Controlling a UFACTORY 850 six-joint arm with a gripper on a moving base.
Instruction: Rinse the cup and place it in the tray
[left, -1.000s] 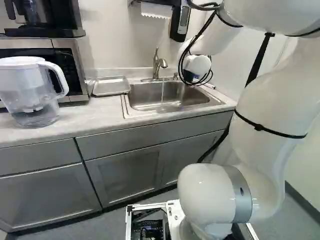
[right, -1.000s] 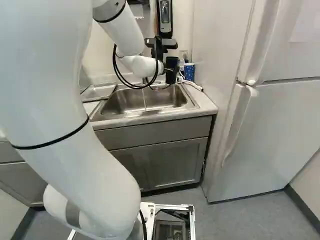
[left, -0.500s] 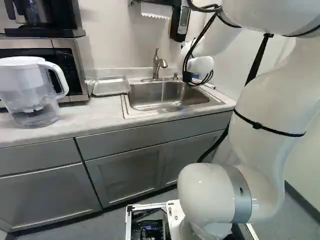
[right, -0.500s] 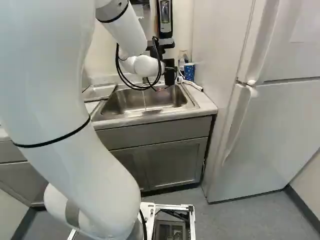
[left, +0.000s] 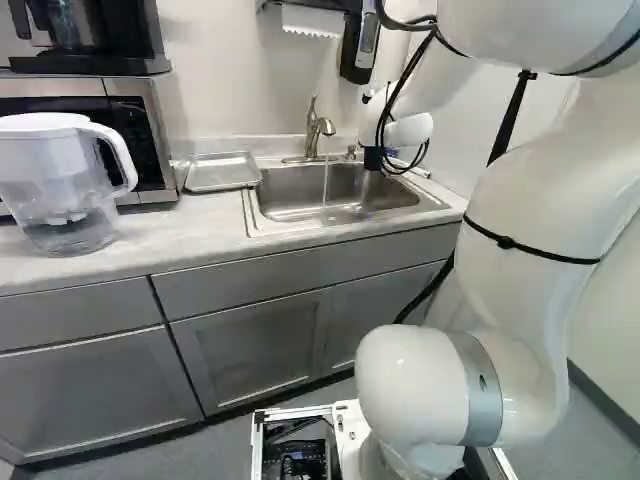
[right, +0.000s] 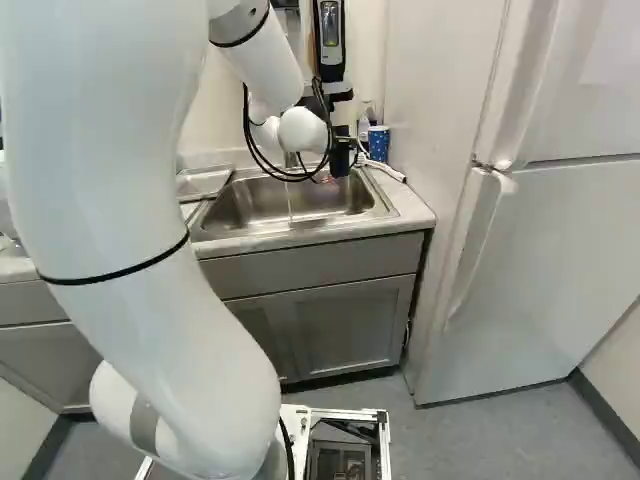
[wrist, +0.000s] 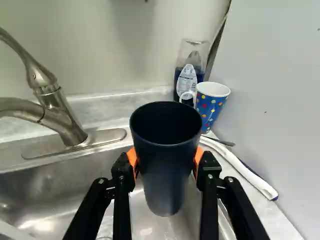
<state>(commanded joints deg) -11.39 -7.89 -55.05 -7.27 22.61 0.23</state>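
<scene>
In the right base view the gripper (right: 345, 141) is over the sink's right rear part, with the dark cup (right: 340, 163) at it. The wrist view shows my gripper (wrist: 165, 162) shut on the dark blue cup (wrist: 165, 180), its orange pads pressing the wall from two sides and its mouth uncovered. The cup is above the sink basin, to one side of the faucet (wrist: 60, 117). A thin stream of water (left: 325, 185) falls into the sink (left: 290, 193). The metal tray (left: 222, 172) lies on the counter beside the sink, nearer the microwave.
A spotted mug (wrist: 212, 102), a soap bottle (wrist: 189, 72) and a white-handled brush (wrist: 242, 167) are at the sink's corner by the fridge (right: 550, 260). The wall dispenser (right: 330, 40) hangs above. A water pitcher (left: 65, 185) stands on the counter near the microwave (left: 150, 135).
In the right base view the wrist and dark cup have come down slightly, and the upper arm has swung a little to the right. The base has not moved.
</scene>
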